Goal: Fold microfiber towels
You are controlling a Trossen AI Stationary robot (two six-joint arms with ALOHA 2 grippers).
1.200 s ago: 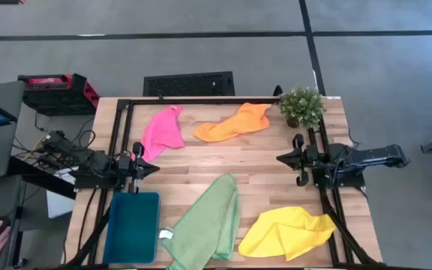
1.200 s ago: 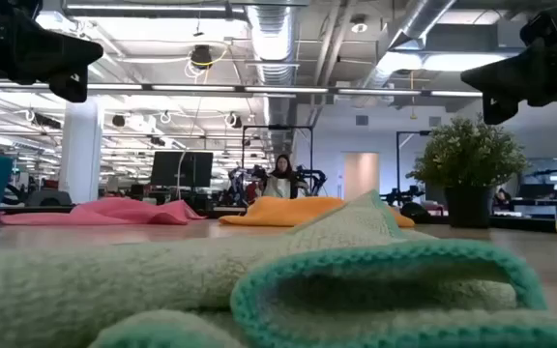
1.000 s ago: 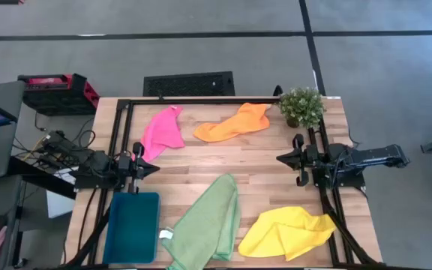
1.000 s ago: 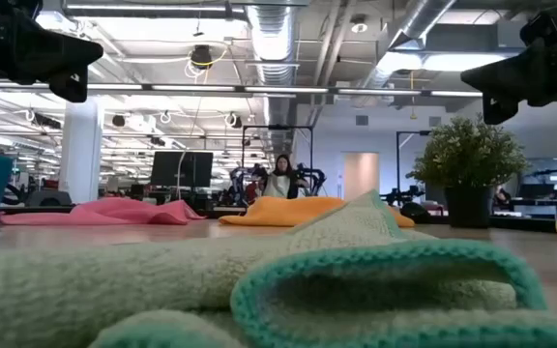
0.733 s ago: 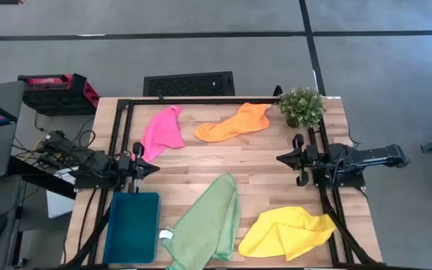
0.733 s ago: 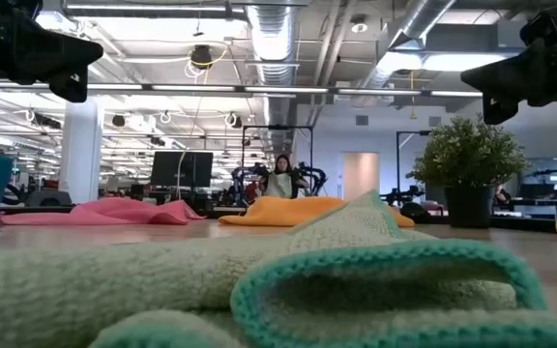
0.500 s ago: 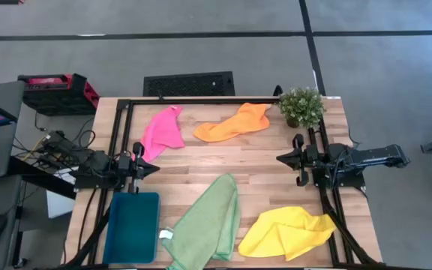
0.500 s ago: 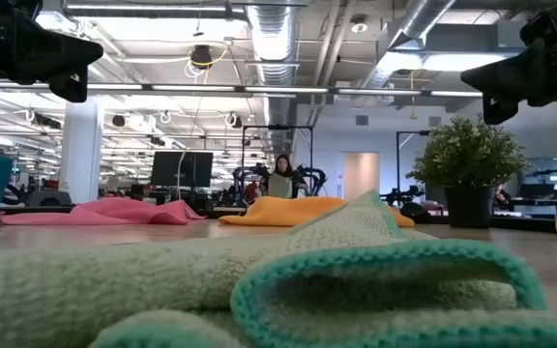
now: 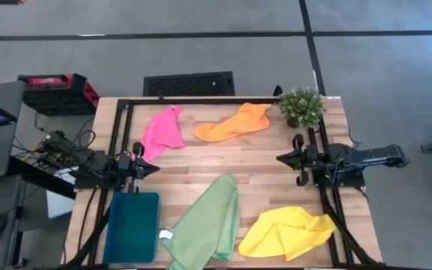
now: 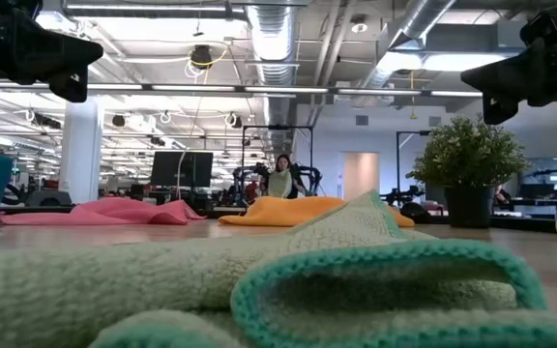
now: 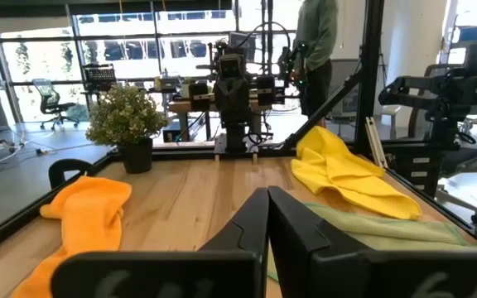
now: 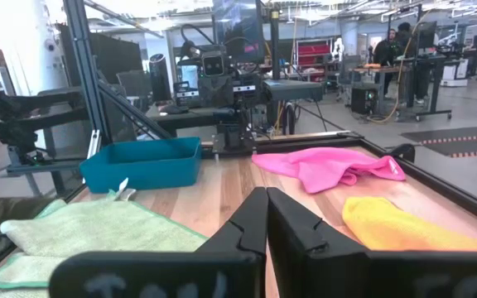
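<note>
High view shows the four towels lying loose and crumpled on the wooden table (image 9: 276, 187): the pink towel (image 9: 163, 131) at upper left of the tabletop, the orange towel (image 9: 235, 123) just right of it at the upper middle, the green towel (image 9: 207, 223) at lower middle running off the bottom edge of the frame, and the yellow towel (image 9: 286, 232) at lower right. None touches another, though green and yellow lie near each other. A teal bin (image 9: 132, 226) sits at lower left beside the green towel, and nothing shows inside it. A small potted plant (image 9: 301, 107) stands at the upper right corner, near the orange towel. The left gripper (image 9: 151, 167) rests at the table's left edge, below the pink towel, and the right gripper (image 9: 283, 158) at the right edge, below the plant; each wrist view shows its own fingers pressed together, pinching nothing. Compared with the earlier frames, towels, bin and both arms sit exactly as they did; only the person (image 10: 279, 180) far behind the table in the low view has shifted a little, and the hand at the lower left of the high view has gone.
</note>
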